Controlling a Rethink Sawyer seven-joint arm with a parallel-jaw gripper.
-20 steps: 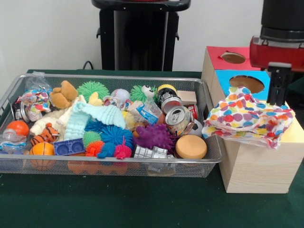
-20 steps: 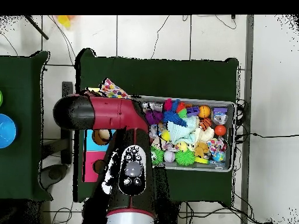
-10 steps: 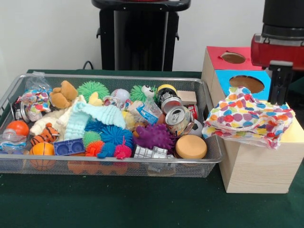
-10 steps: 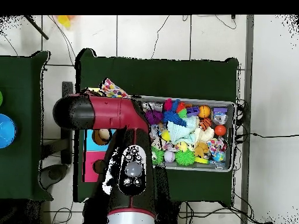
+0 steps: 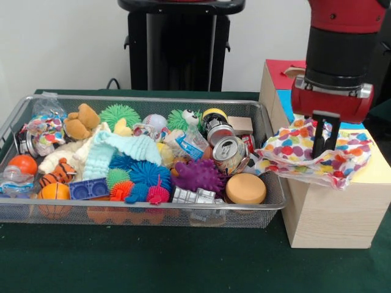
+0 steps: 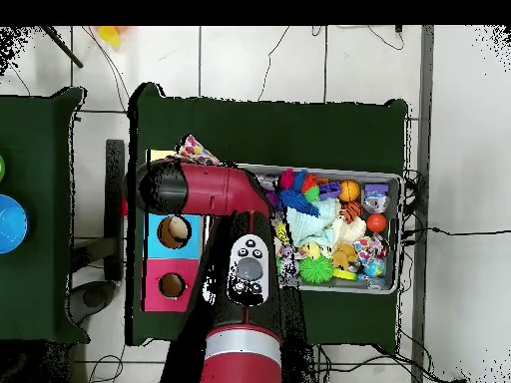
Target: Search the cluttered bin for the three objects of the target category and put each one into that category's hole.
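The gripper [image 5: 324,141] hangs straight down from the red and black arm [image 5: 337,55] over the wooden box [image 5: 333,210], its two dark fingers [image 5: 318,139] standing close together and pressed into the polka-dot cloth [image 5: 305,152]; whether they actually pinch a fold of it cannot be told from either view. The cloth spreads beneath and to both sides of the gripper across the box top (one corner droops over the box's edge toward the bin). Behind the gripper the box top shows a red panel [image 5: 282,72] with part of a round hole, and a strip of blue panel [image 5: 283,99] just beside the arm's wrist; in the overhead view both holes show, in the blue panel [image 6: 172,232] and the red one [image 6: 170,286], with the arm [image 6: 205,190] reaching over the far end of the box and a scrap of the cloth [image 6: 198,152] showing past it. To the side of the gripper, touching the box, sits the wire mesh bin [image 5: 146,213] on the green table [image 5: 183,262]. Nearest the gripper in the bin lie a crushed silver can [image 5: 230,152] and a tan round sponge [image 5: 245,188]; further away are a purple spiky ball [image 5: 198,175], a pale blue knitted cloth [image 5: 122,149], a green spiky ball [image 5: 119,114], a brown teddy bear [image 5: 82,122], and an orange ball [image 5: 23,163].
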